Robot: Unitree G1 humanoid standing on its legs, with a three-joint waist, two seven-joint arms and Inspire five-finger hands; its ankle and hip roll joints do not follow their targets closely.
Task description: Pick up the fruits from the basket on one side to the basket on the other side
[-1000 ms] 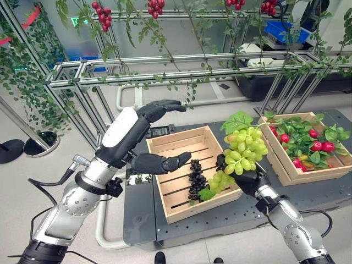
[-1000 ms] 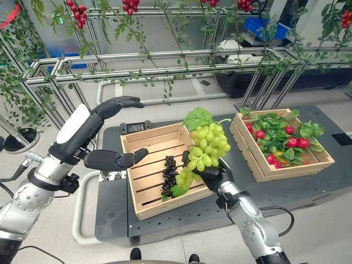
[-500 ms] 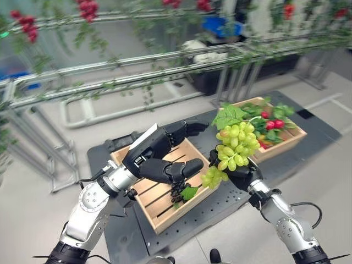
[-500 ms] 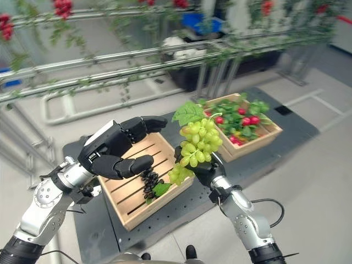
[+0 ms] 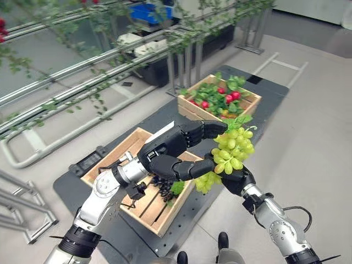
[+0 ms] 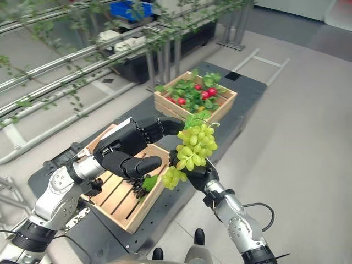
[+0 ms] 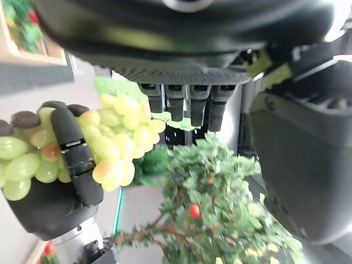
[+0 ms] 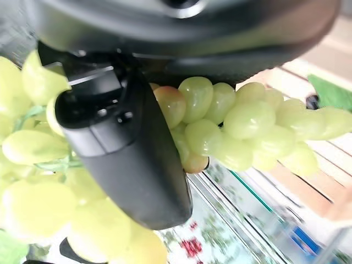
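A: Left side?
B: Near crate (image 5: 108, 160) holds dark grapes (image 5: 163, 188). Left hand (image 5: 171, 148) above it, fingers loosely curved, holding nothing, tips beside the green grapes (image 5: 233, 148).
A: Right?
B: Right hand (image 5: 237, 180) clamped round the green bunch, lifted off past the near crate's edge. Far crate (image 5: 251, 102) full of leaves and red fruit (image 5: 232, 95).

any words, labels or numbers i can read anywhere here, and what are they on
None can be read.
The left hand, the right hand with its bunch of green grapes, and both wooden crates carry no legible print.
A small dark device on the table beside the near crate has markings too small to read.
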